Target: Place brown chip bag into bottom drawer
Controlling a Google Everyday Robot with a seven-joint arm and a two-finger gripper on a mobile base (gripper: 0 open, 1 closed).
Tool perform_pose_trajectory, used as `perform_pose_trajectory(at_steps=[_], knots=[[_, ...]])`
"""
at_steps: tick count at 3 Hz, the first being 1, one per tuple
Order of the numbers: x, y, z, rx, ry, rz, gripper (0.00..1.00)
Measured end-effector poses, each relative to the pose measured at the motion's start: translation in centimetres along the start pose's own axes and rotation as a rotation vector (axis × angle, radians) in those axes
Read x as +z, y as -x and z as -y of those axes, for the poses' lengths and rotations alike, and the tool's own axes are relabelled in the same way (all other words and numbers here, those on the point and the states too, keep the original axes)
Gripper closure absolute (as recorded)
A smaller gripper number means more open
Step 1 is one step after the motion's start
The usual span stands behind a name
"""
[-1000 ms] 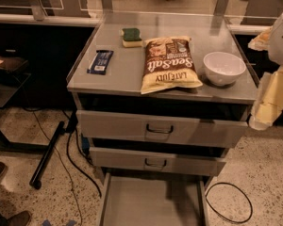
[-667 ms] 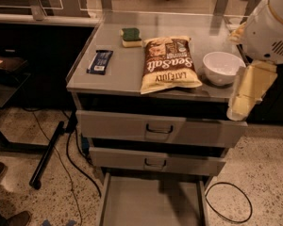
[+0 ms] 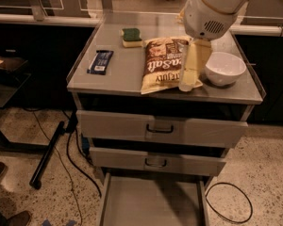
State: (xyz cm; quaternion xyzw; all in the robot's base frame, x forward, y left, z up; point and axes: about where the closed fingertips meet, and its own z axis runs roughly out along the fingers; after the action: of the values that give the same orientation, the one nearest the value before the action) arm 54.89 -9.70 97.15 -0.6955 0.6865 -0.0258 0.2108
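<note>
The brown chip bag [image 3: 161,65] lies flat on the cabinet top [image 3: 118,76], brown at the far end and cream-yellow at the near end, with white lettering. My gripper [image 3: 188,83] hangs down from the white arm [image 3: 212,6] over the bag's right edge, between the bag and the bowl, with its tip well above the cabinet top. I cannot tell whether it touches the bag. The bottom drawer [image 3: 151,199] is pulled out at floor level and its grey tray holds nothing.
A white bowl [image 3: 225,68] stands right of the bag. A dark blue wrapper bar [image 3: 100,61] lies at the left and a green-and-yellow sponge [image 3: 131,36] at the back. The two upper drawers [image 3: 160,128] are shut. A black cable [image 3: 228,204] loops on the floor at the right, and a black pole [image 3: 47,154] lies at the left.
The arm has swung in from the right edge to the left and now hangs over the chip bag's right side. The bag, the bowl and the drawers have not moved.
</note>
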Motion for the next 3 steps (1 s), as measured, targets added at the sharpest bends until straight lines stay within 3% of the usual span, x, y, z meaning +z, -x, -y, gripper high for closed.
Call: perform_pose_trajectory(at_steps=[1,3], knots=[[0.0,0.0,0.0,0.000,0.000,0.000,0.00],[3.6,-0.4,4.0,0.029,-0.055,0.024,0.00]])
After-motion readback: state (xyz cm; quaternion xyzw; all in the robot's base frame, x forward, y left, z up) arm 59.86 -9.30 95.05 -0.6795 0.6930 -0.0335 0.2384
